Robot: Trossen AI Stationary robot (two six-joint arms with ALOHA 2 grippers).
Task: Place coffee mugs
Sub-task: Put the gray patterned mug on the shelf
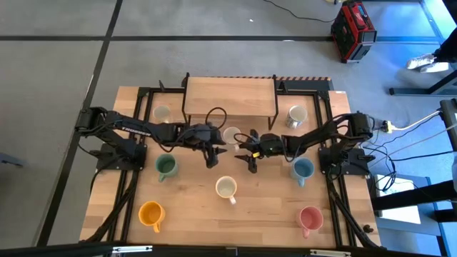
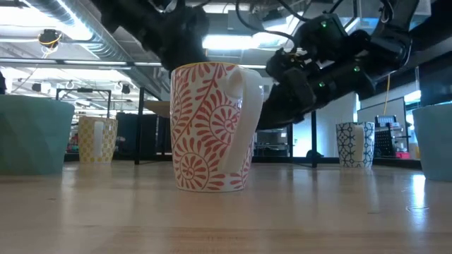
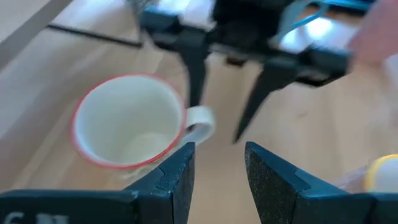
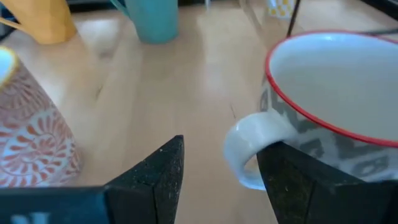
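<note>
While both arms reach in toward the middle of the wooden table (image 1: 193, 214), a white mug with a red rim (image 1: 231, 135) sits between them, just in front of a small wooden shelf (image 1: 229, 95). The left gripper (image 1: 211, 158) hangs beside this mug with its fingers apart and nothing in them. The right gripper (image 1: 251, 163) is near the mug's handle (image 4: 249, 146), fingers apart too, holding nothing. Around them stand other mugs: a green one (image 1: 166, 166), an orange one (image 1: 151, 213), a light blue one (image 1: 303, 169), a pink one (image 1: 310, 218), and a white mug with red leaf shapes (image 2: 210, 127). Two more pale mugs (image 1: 162, 113) stand at each side of the shelf.
</note>
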